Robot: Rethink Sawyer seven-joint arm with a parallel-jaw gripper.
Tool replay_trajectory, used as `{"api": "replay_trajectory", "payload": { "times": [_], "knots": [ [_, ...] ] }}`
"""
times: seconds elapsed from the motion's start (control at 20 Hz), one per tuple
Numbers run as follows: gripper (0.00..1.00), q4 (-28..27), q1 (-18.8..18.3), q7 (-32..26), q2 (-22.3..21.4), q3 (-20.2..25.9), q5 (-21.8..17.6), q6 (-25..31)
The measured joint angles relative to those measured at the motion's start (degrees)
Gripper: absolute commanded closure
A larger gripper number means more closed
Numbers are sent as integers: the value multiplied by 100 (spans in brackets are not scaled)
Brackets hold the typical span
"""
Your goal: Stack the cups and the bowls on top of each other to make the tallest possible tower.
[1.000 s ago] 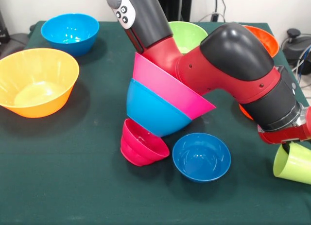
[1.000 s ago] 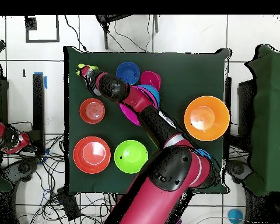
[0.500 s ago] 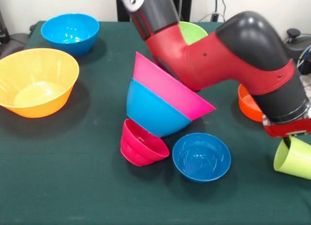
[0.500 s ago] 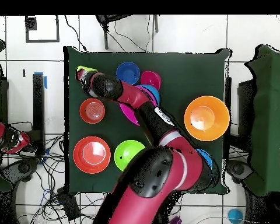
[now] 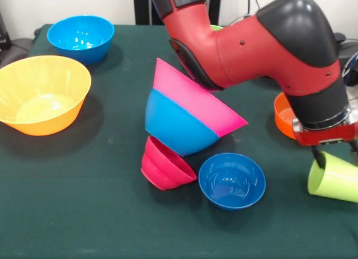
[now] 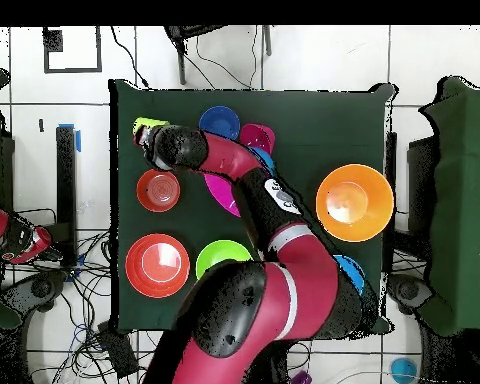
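Front view, item one: lime-green cup, plain tapered plastic, lying tilted on its side on the green table cloth, mouth rim up against the gripper, whose dark fingers sit at the rim; whether they clamp it cannot be told. Just behind the gripper, partly hidden by the wrist: red-orange bowl, glossy, contents not visible. Well to the side of the gripper, at mid-table: small blue bowl, upright, empty. Touching it on its far side from the gripper: small crimson bowl, ribbed, tipped on its side. Resting on the crimson bowl: medium blue bowl nested under the large pink bowl, the pair tilted steeply. Farthest from the gripper: large orange bowl and another blue bowl, both upright and empty. Arm: red and black, elbow bent over the pink bowl, wrist pointing down to the cup. Overhead view: green bowl and large red-orange bowl lie beside the arm's lower part.
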Motion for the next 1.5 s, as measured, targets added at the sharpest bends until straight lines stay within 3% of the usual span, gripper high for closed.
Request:
{"api": "replay_trajectory", "payload": {
  "times": [0.1,0.15,0.4,0.45,0.75,0.95,1.1,1.3,1.4,1.5],
  "knots": [
    [0,1,-99,0,-1,15,0,11],
    [100,1,-257,0,0,77,0,10],
    [100,10,-536,0,59,326,0,11],
    [100,14,-770,0,168,562,0,10],
    [100,43,-1393,0,659,1221,4,-79],
    [100,93,-1620,0,935,1497,-26,-148],
    [100,115,-1513,0,855,1393,-120,-241],
    [100,118,-784,0,223,542,-184,-209],
    [100,121,-589,3,54,313,-186,-153],
    [100,126,-132,36,-321,-235,-193,95]
  ]
}}
